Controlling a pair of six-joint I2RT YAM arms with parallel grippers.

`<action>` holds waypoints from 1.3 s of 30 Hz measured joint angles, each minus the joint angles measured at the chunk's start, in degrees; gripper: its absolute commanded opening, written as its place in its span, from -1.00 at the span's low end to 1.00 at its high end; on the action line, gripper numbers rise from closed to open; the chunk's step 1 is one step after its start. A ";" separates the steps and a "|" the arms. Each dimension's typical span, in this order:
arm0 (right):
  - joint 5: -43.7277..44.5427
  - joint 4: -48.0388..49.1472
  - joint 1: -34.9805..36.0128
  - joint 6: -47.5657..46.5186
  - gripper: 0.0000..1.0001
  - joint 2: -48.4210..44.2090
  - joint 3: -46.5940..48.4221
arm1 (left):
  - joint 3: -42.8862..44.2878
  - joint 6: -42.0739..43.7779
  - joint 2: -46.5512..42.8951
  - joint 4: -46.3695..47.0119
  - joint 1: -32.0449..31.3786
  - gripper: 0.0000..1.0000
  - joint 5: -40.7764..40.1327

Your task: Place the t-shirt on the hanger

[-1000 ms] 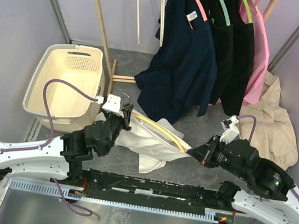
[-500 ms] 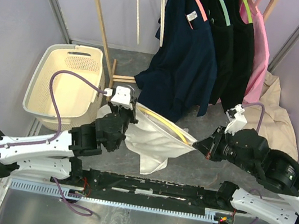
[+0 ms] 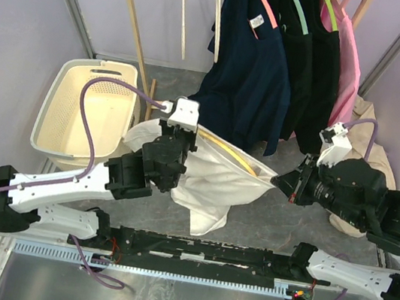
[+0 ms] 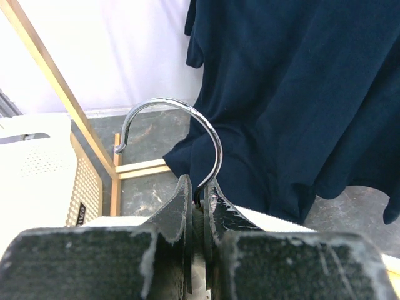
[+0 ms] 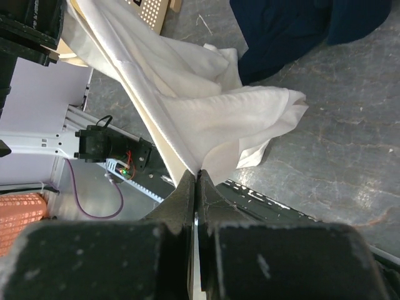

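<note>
Over a grey floor [image 3: 271, 230], in front of a navy shirt [image 3: 249, 82] on the rack and right of a cream laundry basket [image 3: 77, 111], a white t-shirt [image 3: 206, 185] hangs stretched in mid-air between two robot arms. A yellow hanger [image 3: 233, 155] runs along the garment's upper edge, its arm showing at the opening. The left gripper [image 4: 199, 190] is clamped tight on the base of the hanger's silver hook [image 4: 164, 100]. The right gripper [image 5: 195, 178] is pinched fully closed on the t-shirt's fabric at its right end.
</note>
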 measured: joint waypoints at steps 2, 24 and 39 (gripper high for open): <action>0.63 -1.31 0.00 -0.87 -0.97 1.44 2.58 | 1.62 1.07 1.11 -0.70 0.00 -0.95 -0.59; -7.10 9.33 -0.02 -2.82 -0.98 6.27 -2.64 | 14.78 9.66 9.92 -5.73 -0.59 -0.95 -7.58; -8.81 17.27 -0.02 -6.05 0.14 13.22 -7.30 | 14.47 -4.70 4.59 -19.74 -2.38 -0.95 0.68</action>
